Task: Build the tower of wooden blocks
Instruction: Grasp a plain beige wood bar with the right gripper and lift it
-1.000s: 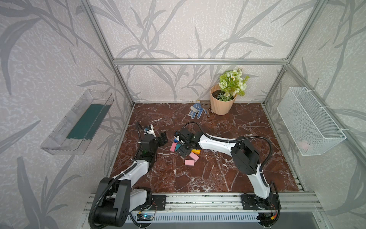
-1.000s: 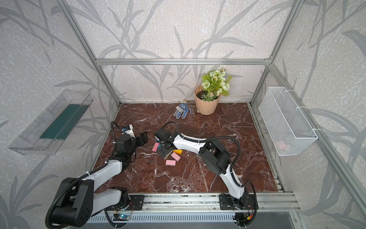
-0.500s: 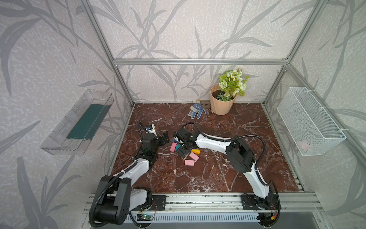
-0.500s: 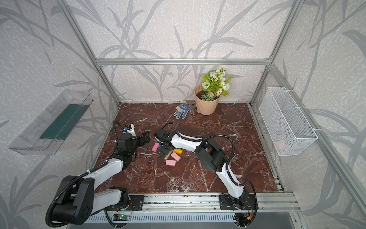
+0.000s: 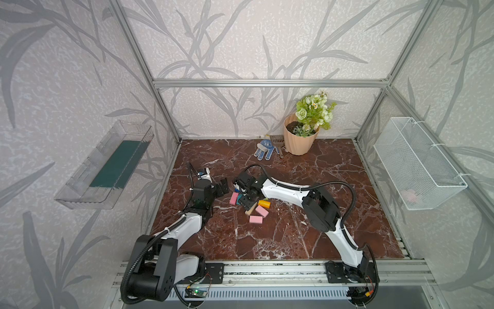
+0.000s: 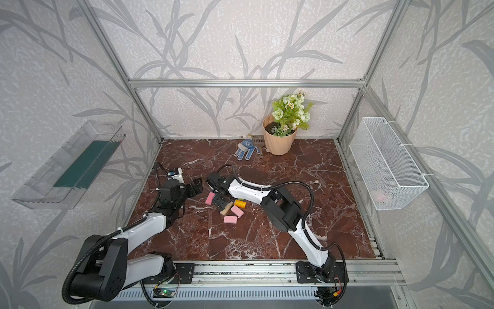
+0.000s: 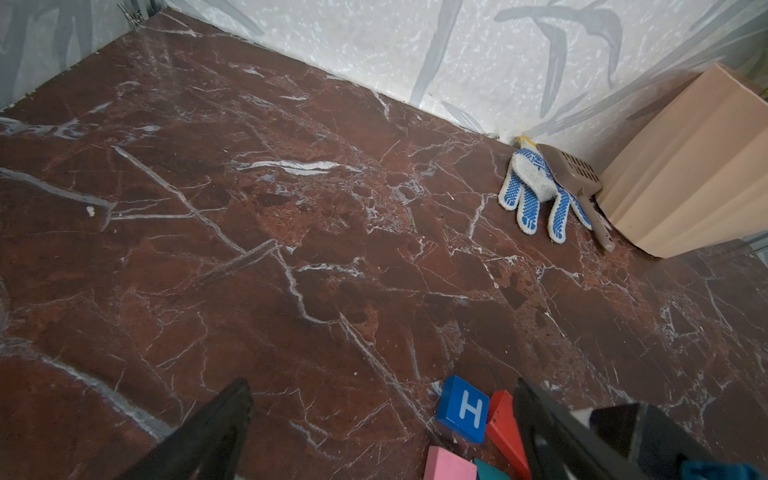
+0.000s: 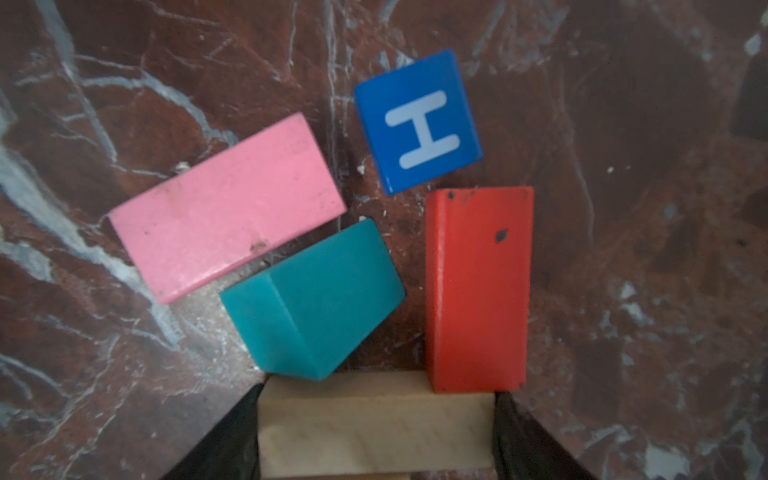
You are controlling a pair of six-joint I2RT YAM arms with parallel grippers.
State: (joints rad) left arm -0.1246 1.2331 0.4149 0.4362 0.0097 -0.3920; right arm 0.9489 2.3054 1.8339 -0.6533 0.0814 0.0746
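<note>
Several wood blocks [image 5: 256, 219] are lying unstacked in both top views; left wrist view, left gripper [image 7: 382, 390] is gaping empty; right wrist view, right gripper [image 8: 376, 415] is clasping the tan block [image 8: 374, 436], teal block [image 8: 316, 291] touching, so lifting straight seems wisest

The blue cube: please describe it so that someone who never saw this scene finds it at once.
On the marble floor, find the block pile under the right gripper. The blue cube lies at its edge, beside the red block and pink block. It alone carries a white letter H.
</note>
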